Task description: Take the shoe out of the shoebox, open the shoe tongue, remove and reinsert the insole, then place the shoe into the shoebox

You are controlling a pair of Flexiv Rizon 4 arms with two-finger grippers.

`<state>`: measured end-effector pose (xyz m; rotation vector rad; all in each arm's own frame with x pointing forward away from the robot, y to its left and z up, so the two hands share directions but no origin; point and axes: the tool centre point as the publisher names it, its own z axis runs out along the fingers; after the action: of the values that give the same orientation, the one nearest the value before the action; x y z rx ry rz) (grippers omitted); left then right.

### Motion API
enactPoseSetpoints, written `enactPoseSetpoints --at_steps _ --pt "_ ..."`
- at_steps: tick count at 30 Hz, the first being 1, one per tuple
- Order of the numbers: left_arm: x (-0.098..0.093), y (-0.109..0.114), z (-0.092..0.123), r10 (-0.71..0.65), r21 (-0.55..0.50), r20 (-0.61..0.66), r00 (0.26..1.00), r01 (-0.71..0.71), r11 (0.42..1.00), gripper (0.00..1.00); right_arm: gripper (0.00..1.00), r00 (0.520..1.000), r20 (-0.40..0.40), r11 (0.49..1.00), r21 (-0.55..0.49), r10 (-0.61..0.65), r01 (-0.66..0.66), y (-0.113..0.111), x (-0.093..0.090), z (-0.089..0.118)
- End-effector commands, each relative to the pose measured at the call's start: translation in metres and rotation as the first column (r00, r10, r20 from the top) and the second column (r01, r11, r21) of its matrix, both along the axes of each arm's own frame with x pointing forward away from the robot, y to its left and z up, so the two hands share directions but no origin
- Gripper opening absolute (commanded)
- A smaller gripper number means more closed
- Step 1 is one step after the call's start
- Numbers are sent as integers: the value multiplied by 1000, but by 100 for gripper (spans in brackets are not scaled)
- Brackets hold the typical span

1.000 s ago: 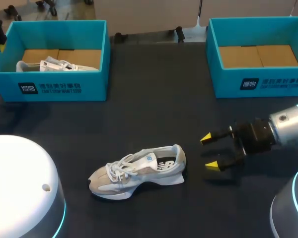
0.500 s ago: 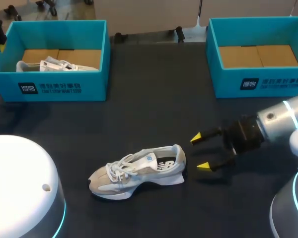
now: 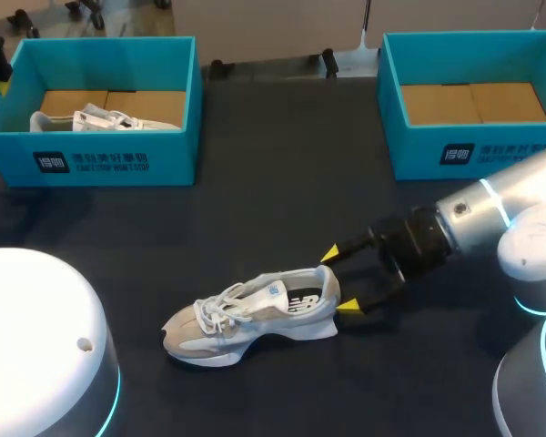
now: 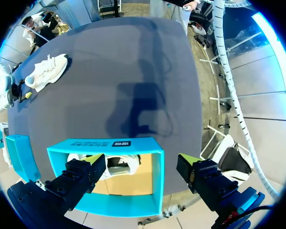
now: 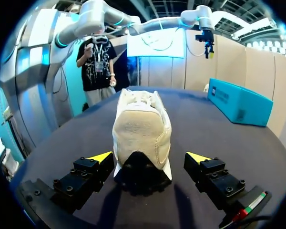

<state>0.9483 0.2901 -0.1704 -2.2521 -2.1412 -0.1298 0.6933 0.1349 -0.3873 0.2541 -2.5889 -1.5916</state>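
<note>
L shoebox point(image 3: 118, 162) holds a shoe point(image 3: 100, 119); L gripper point(image 4: 139, 160) & R gripper point(image 3: 339, 280) fingers spread.

The front wall of the left shoebox point(image 3: 109, 159) hides the lower part of the second shoe point(image 3: 91, 119). In the right wrist view, the shoe point(image 5: 142, 129) shows only its heel; the toe is hidden.

Cream shoe point(image 3: 255, 317), black table point(image 3: 282, 182)
</note>
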Motion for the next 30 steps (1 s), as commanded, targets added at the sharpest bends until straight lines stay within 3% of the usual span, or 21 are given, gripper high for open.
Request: enactPoseSetpoints --at_steps 1,30 --pt "-2 0 0 0 3 3 1000 0 1000 100 100 1000 -6 1000 -4 4 -4 3 0 -3" --pt "-2 0 0 0 3 3 1000 0 1000 100 100 999 -21 999 -2 45 -45 28 -14 -19"
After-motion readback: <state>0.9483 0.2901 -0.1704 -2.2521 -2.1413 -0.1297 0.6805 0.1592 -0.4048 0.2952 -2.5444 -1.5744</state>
